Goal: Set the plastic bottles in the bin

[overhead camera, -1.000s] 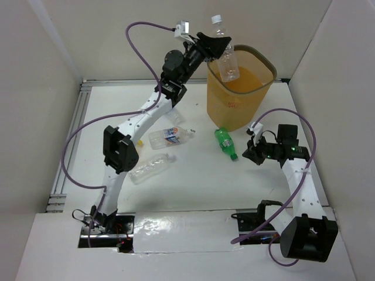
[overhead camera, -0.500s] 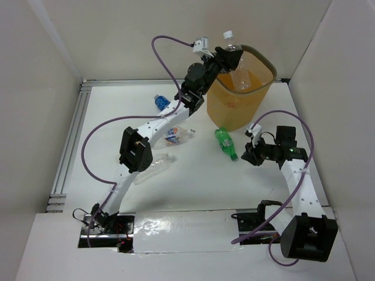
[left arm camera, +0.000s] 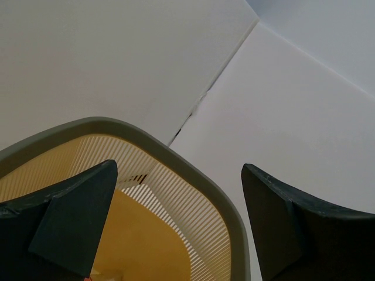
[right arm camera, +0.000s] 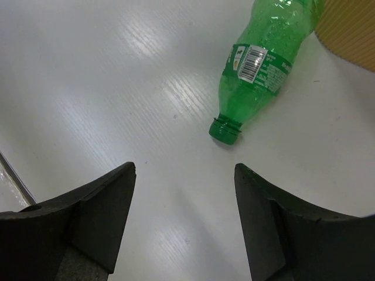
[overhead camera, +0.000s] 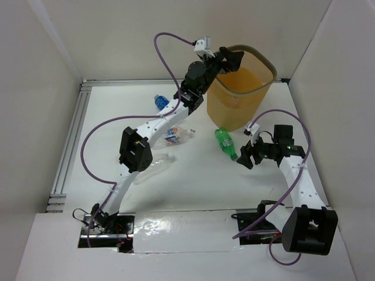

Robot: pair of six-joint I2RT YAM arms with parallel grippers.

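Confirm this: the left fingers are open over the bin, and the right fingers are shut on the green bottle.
Wrong on the right: the right wrist view shows the right fingers open, the green bottle lying untouched on the table beyond them. The rest holds.

1. The left gripper (left arm camera: 179, 168) has its jaws spread wide, with nothing between them.
2. Its two dark fingers (left arm camera: 73, 216) fill the lower corners of the view.
3. Between them shows a rounded corner of the bin (left arm camera: 111, 124), its grey-green rim curving over a ribbed yellow inner wall.
4. Behind the rim stand two white walls (left arm camera: 105, 52), meeting at a seam (left arm camera: 220, 73) that slants up to the right.
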